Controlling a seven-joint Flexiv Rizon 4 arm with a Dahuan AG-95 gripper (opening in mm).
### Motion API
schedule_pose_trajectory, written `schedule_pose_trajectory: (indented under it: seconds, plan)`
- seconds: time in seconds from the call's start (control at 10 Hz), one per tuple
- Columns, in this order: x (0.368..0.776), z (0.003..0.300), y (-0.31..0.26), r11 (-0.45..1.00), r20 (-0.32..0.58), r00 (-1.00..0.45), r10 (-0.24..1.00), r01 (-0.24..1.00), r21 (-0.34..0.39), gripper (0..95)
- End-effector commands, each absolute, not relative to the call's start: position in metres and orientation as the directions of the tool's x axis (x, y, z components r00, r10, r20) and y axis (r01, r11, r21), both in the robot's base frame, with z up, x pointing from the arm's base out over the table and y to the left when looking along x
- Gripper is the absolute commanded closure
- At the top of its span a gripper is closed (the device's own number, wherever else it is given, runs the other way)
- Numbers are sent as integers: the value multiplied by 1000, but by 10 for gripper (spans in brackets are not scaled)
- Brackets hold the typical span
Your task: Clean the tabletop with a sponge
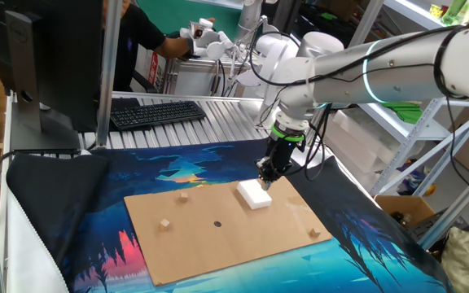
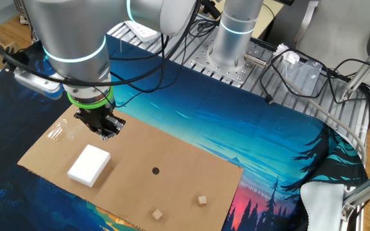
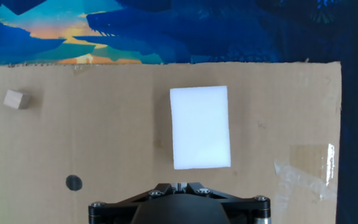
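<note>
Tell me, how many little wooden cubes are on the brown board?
3. One cube sits near the board's far edge, one cube closer to the front left, and one cube by the right edge past the white sponge. None seems hidden.

From the hand view the fingers are in sight, closed, at the bottom centre of the frame, and the cardboard tabletop runs off left and bottom.

Blue-and-pink patterned cloth covered the table. Tan cardboard tabletop lay flat on it. On the board: white sponge near one end, three small tan cubes, dark spot mid-board.
</note>
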State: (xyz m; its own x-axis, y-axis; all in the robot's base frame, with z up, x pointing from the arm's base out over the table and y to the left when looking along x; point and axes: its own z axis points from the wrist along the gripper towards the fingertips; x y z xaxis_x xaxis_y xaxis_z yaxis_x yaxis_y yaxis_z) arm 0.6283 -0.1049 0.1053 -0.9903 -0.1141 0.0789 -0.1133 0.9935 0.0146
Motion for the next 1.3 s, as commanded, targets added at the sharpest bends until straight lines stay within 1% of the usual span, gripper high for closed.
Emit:
schedule_pose_trajectory:
  seconds: [0.1, 0.6, 0.8, 1.0, 1.1, 1.3]
  plan:
    - [648, 103, -114, 992, 97, -987, -128, -127, 23, 950]
    - [660, 89, -115, 995, 94, -991, -100, -98, 27, 950]
    - [661, 87, -114, 996, 96, -992, -83, -81, 24, 570]
    - [662, 86, -114, 998, 93, -993, -69, -68, 16, 570]
    - [664, 85, -114, 998, 70, -995, -64, -63, 15, 570]
    - [671, 86, -113, 998, 54, -997, -57, -56, 15, 570]
